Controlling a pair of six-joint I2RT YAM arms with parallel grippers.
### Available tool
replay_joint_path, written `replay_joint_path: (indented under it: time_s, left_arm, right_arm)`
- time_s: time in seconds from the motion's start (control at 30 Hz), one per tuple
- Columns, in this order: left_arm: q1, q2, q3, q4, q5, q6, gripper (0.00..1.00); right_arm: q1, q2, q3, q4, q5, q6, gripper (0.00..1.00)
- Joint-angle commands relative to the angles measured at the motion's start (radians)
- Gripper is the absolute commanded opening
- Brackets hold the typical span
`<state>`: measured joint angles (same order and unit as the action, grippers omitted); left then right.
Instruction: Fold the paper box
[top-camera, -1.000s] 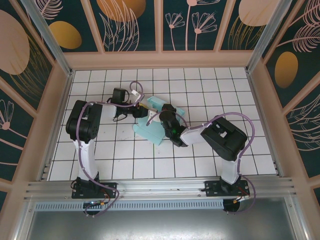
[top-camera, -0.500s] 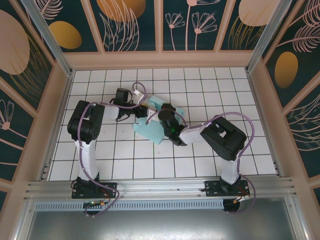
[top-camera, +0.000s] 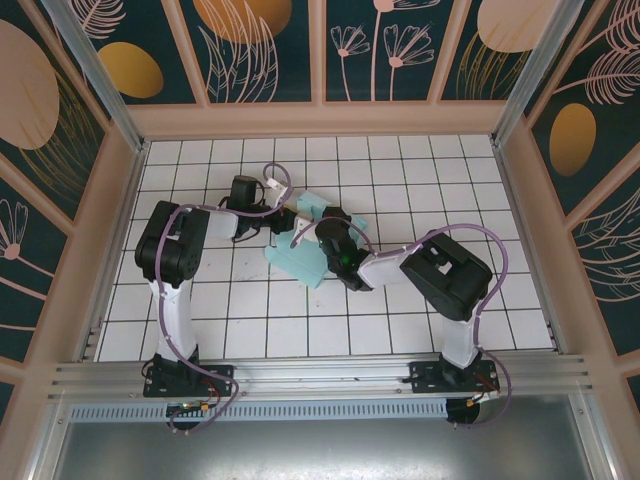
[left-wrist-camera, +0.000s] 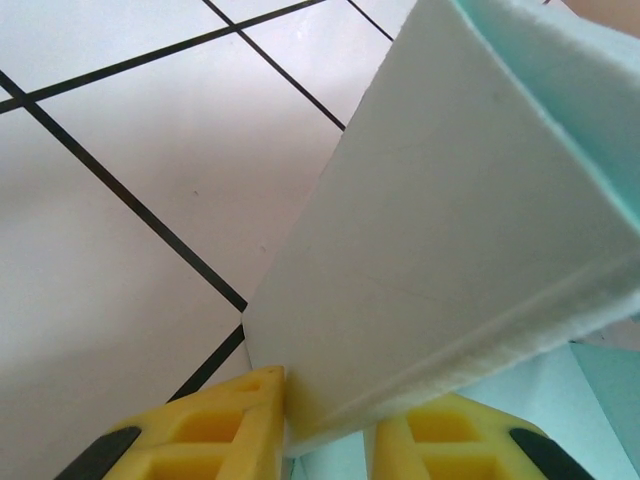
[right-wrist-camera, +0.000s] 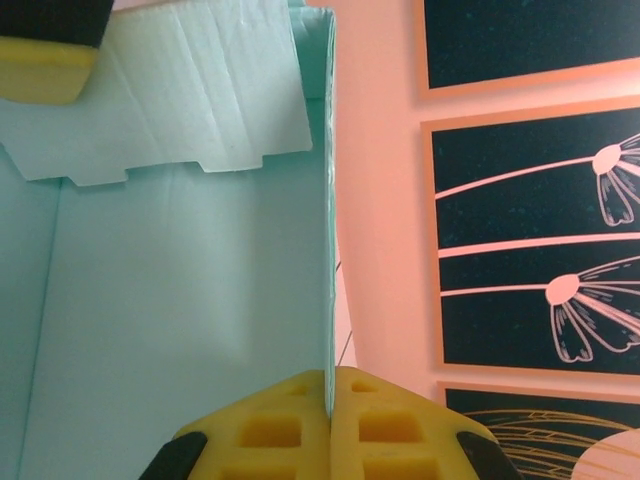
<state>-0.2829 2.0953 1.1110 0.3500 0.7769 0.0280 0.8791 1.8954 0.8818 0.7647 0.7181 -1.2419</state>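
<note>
The paper box (top-camera: 300, 262), pale turquoise card, lies partly folded in the middle of the tiled floor between my two grippers. My left gripper (top-camera: 287, 222) reaches its upper left side. In the left wrist view its yellow fingers (left-wrist-camera: 230, 430) stand narrowly on either side of a raised flap corner of the box (left-wrist-camera: 450, 220), pressed against it. My right gripper (top-camera: 328, 228) is at the box's right side. Its jaws (right-wrist-camera: 329, 385) are shut on the thin edge of an upright wall of the box (right-wrist-camera: 180, 300). One finger of the left gripper (right-wrist-camera: 40, 65) shows on a notched flap.
The white tiled floor (top-camera: 430, 180) is ringed by peach walls with dark flower panels (top-camera: 320, 115). An aluminium rail (top-camera: 320, 375) runs along the near edge. The right arm's elbow (top-camera: 445, 275) and the left arm's (top-camera: 165, 245) hang over the tiles.
My left gripper has edged towards the box and its jaws have narrowed onto the flap. The box's left flap has lifted slightly. The right gripper keeps its hold.
</note>
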Motion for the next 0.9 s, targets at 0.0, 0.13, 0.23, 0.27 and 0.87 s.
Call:
replay_joint_path:
  time_s: [0.0, 0.13, 0.23, 0.27, 0.87]
  left_arm:
    - [-0.011, -0.019, -0.004, 0.045, 0.004, -0.006, 0.24]
    - [-0.011, -0.018, -0.004, 0.045, -0.016, -0.005, 0.24]
    - [-0.011, -0.017, -0.008, 0.053, -0.038, -0.007, 0.25]
    - [-0.010, -0.017, -0.010, 0.058, -0.042, -0.011, 0.25]
    - [-0.018, -0.049, -0.099, 0.206, -0.109, -0.055, 0.24]
  right_arm:
    - [0.017, -0.017, 0.052, -0.113, -0.059, 0.132, 0.21]
    - [0.014, -0.086, 0.106, -0.310, -0.180, 0.349, 0.50]
    - [0.011, -0.144, 0.127, -0.403, -0.292, 0.481, 0.62]
    - [0.008, -0.164, 0.128, -0.423, -0.332, 0.523, 0.65]
    - [-0.355, -0.359, 0.198, -0.451, -0.977, 1.494, 0.72]
